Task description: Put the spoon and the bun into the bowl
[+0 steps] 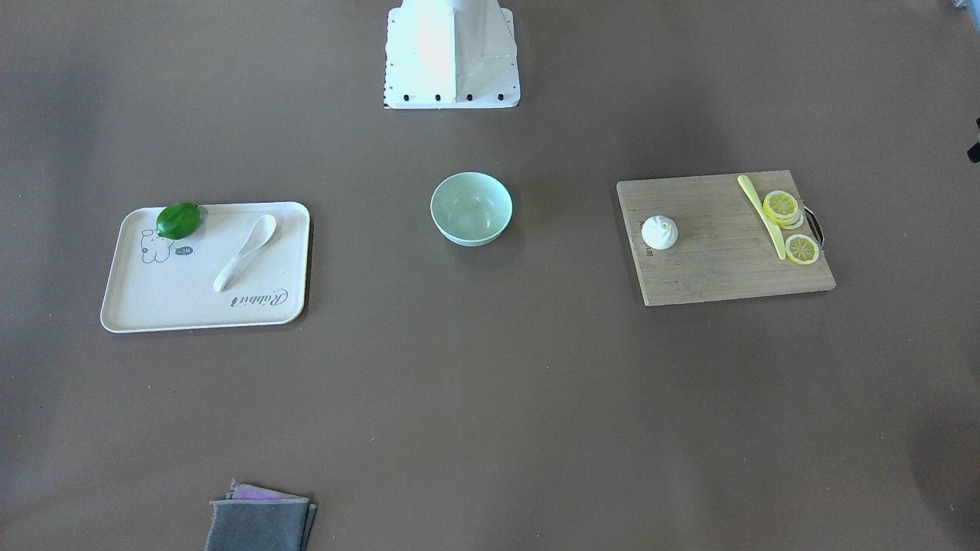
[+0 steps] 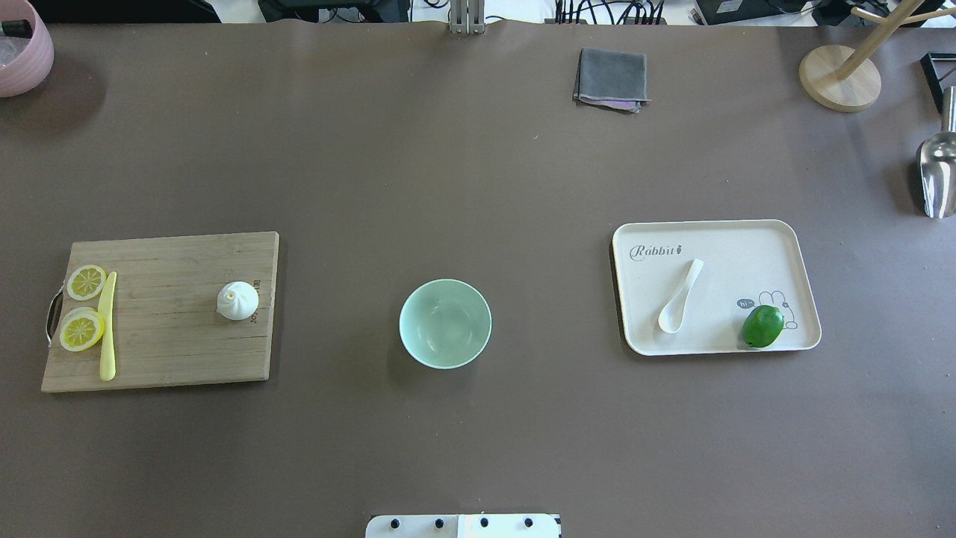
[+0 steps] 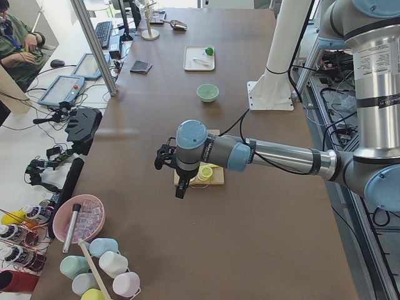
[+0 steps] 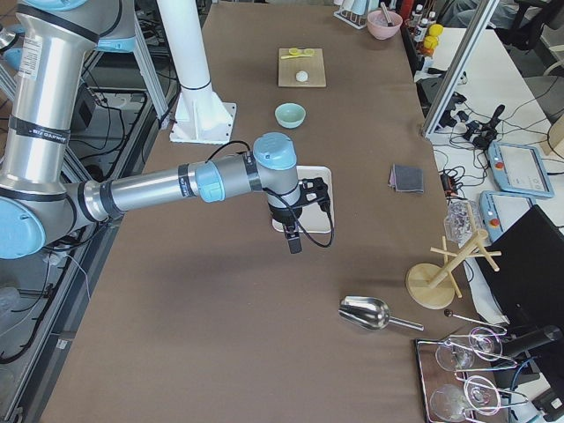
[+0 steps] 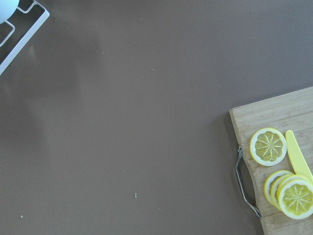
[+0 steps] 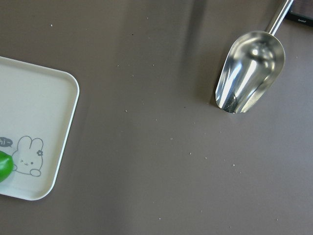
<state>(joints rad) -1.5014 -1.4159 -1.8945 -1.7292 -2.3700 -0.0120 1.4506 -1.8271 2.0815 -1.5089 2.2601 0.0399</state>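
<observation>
The mint-green bowl (image 2: 445,323) stands empty at the table's middle. The cream-white spoon (image 2: 681,295) lies on a cream tray (image 2: 747,246) to the bowl's right in the overhead view. The white bun (image 2: 237,300) sits on a wooden cutting board (image 2: 164,351) to the bowl's left. My left gripper (image 3: 180,187) shows only in the exterior left view, held high over the board's outer end; I cannot tell if it is open. My right gripper (image 4: 293,242) shows only in the exterior right view, above the table just beyond the tray's outer end; I cannot tell its state.
A green lime (image 2: 762,326) lies on the tray. A yellow knife (image 2: 107,325) and lemon slices (image 2: 82,329) lie on the board's left end. A grey cloth (image 2: 611,78), a metal scoop (image 2: 937,168), a wooden stand (image 2: 840,75) and a pink bowl (image 2: 22,52) stand along the far side.
</observation>
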